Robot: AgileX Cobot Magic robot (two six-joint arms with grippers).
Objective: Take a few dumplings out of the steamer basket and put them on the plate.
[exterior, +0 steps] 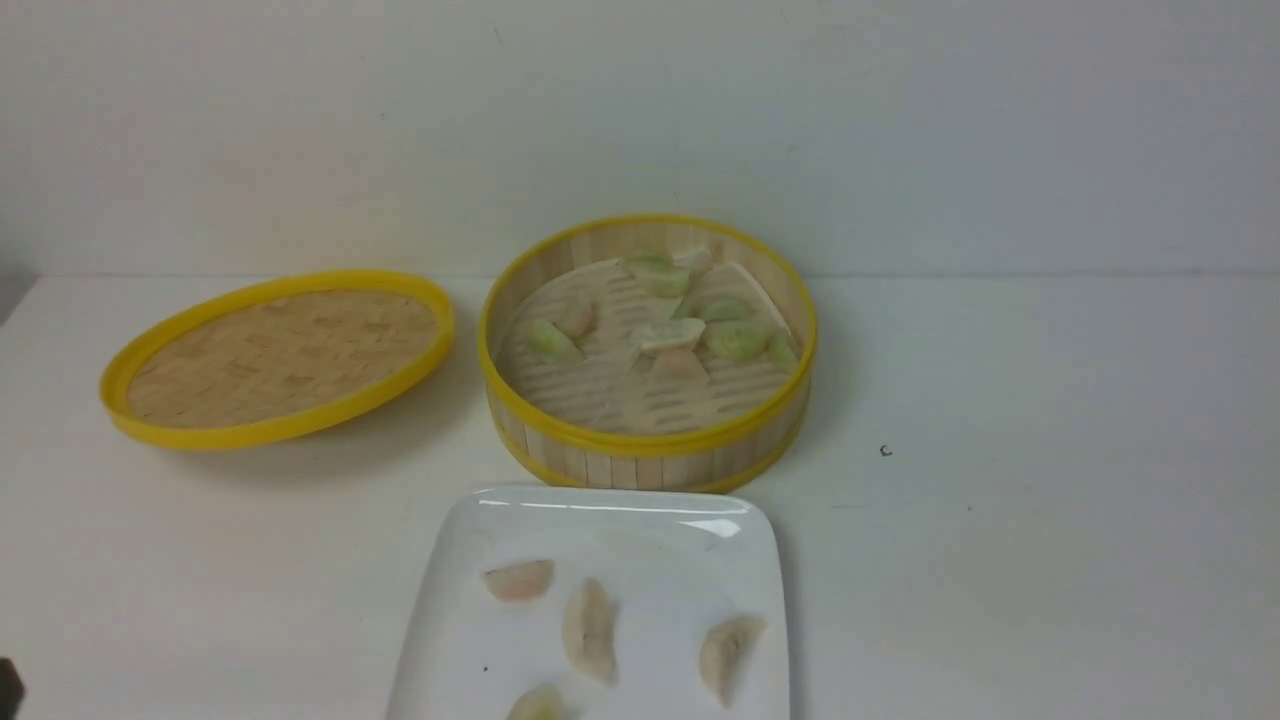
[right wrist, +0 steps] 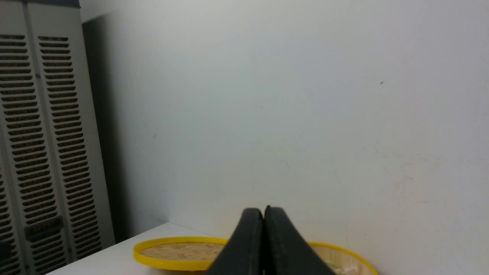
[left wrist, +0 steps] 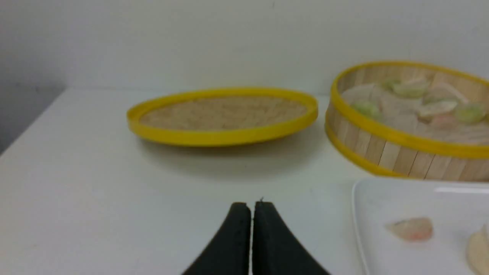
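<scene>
Dumplings (exterior: 668,333) lie on the slatted floor of the steamer basket (exterior: 640,442), most of them bunched toward its far right side. Four more rest on the plate (exterior: 660,535) just in front of it. They look small, light and smooth, so they would likely slip or roll. A pinch across the plump middle, either side of the pleated edge, seems safest. The green dumpling (exterior: 550,340) at the left has open floor beside it. The left gripper (left wrist: 251,214) and right gripper (right wrist: 263,217) both have jaws pressed together, holding nothing.
</scene>
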